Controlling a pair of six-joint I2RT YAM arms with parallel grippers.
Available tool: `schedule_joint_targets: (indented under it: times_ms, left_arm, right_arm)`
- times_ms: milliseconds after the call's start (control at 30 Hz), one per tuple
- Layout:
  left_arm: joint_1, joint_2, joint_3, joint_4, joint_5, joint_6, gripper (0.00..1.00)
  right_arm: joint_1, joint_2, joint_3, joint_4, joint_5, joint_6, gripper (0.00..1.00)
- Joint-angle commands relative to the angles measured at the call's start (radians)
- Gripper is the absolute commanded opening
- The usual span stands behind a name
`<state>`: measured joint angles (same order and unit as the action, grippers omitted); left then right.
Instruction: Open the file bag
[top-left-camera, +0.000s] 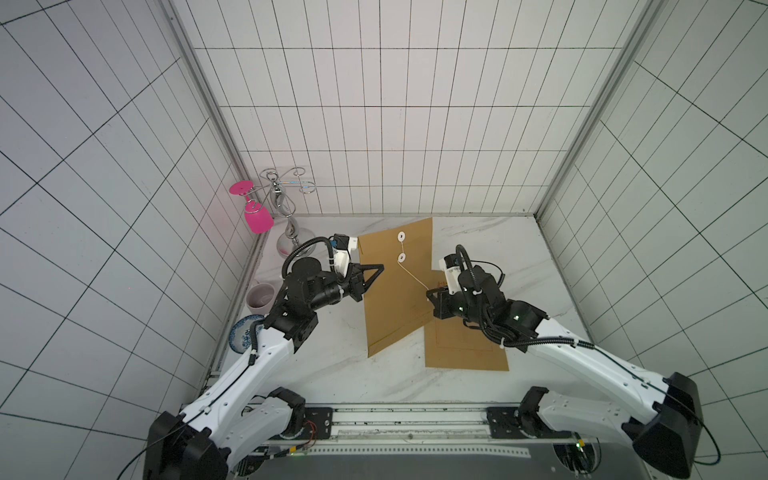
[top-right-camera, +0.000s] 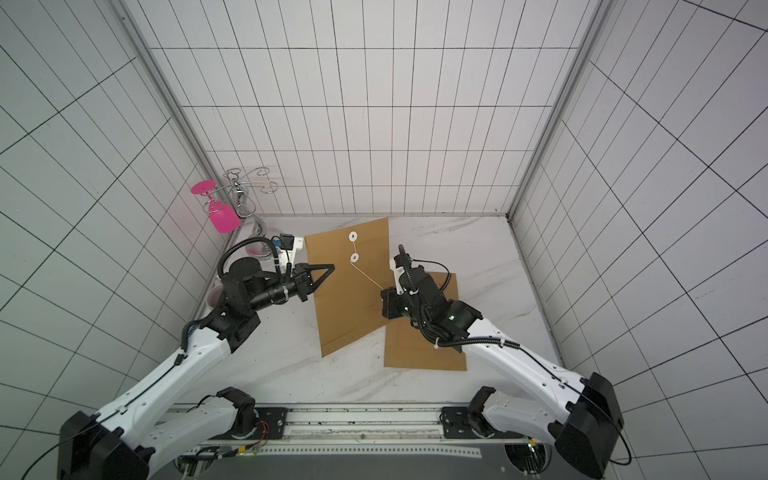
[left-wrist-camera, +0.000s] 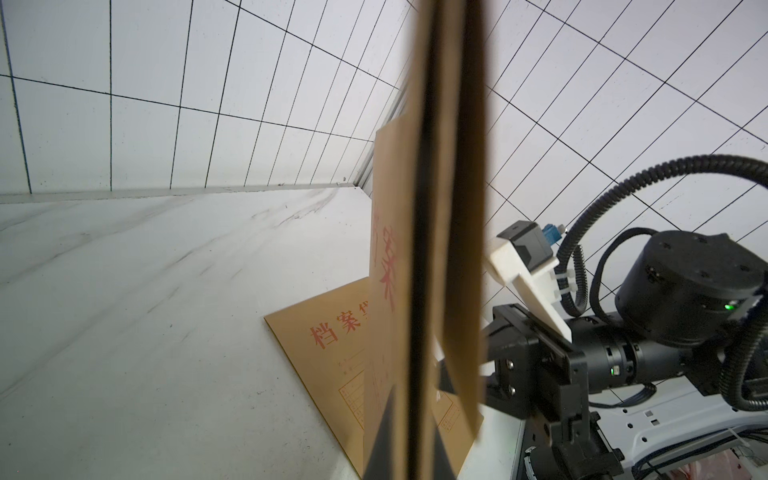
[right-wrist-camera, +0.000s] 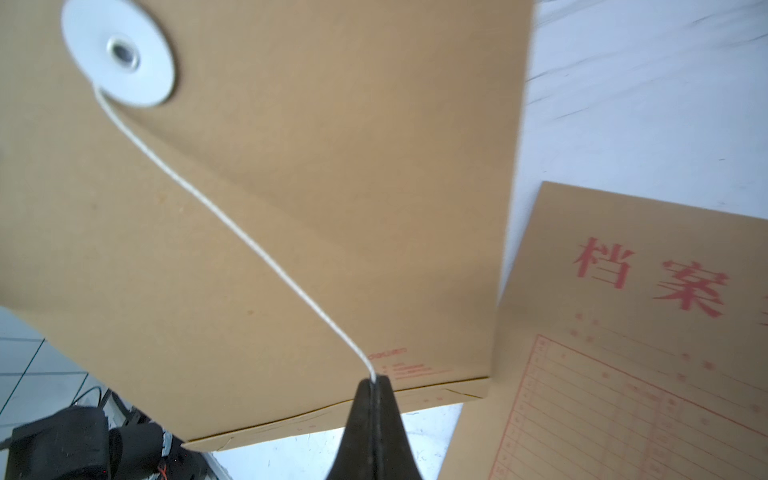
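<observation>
A brown paper file bag (top-left-camera: 395, 303) (top-right-camera: 347, 307) hangs tilted above the table, back side up, with two white discs (top-left-camera: 401, 236). My left gripper (top-left-camera: 380, 266) (top-right-camera: 331, 266) is shut on the bag's left edge; in the left wrist view that edge (left-wrist-camera: 432, 166) runs between the dark fingers of the gripper (left-wrist-camera: 413, 411). A white string (top-left-camera: 413, 276) (right-wrist-camera: 249, 245) runs taut from the lower disc (right-wrist-camera: 118, 54) to my right gripper (top-left-camera: 428, 296) (right-wrist-camera: 376, 380), which is shut on its end.
A second file bag (top-left-camera: 465, 353) (right-wrist-camera: 644, 332) with red print lies flat under the right arm. At the left wall stand a wire rack (top-left-camera: 286, 199) with a pink glass (top-left-camera: 257, 218), a cup (top-left-camera: 259, 296) and a blue plate (top-left-camera: 243, 332).
</observation>
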<state>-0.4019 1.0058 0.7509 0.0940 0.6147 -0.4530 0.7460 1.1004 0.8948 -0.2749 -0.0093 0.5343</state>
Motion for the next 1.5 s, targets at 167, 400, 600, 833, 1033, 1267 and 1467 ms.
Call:
schedule_joint_targets:
  times_ms: [167, 400, 600, 833, 1033, 1267, 1467]
  left_arm:
    - [-0.010, 0.002, 0.009, -0.006, 0.010, 0.020, 0.00]
    - [-0.014, 0.025, 0.039, -0.113, -0.002, 0.057, 0.00]
    - [-0.014, 0.037, 0.015, -0.116, 0.003, 0.072, 0.00]
    - [-0.012, 0.072, 0.027, -0.104, 0.026, 0.080, 0.00]
    - [0.004, 0.071, 0.032, -0.105, 0.002, 0.076, 0.00]
    - [0.026, 0.050, 0.031, -0.113, -0.055, 0.070, 0.00]
    - [0.034, 0.042, 0.029, -0.112, -0.061, 0.062, 0.00]
  right_arm:
    - [-0.173, -0.004, 0.193, -0.166, 0.019, -0.102, 0.00]
    - [-0.211, 0.091, 0.438, -0.221, 0.005, -0.181, 0.00]
    - [-0.167, 0.174, 0.600, -0.250, -0.040, -0.206, 0.00]
    - [0.029, 0.250, 0.744, -0.267, 0.037, -0.242, 0.00]
    - [0.162, 0.288, 0.763, -0.215, 0.032, -0.200, 0.00]
    - [0.284, 0.248, 0.554, -0.067, 0.020, -0.090, 0.00]
    - [0.330, 0.217, 0.220, 0.097, 0.011, 0.057, 0.00]
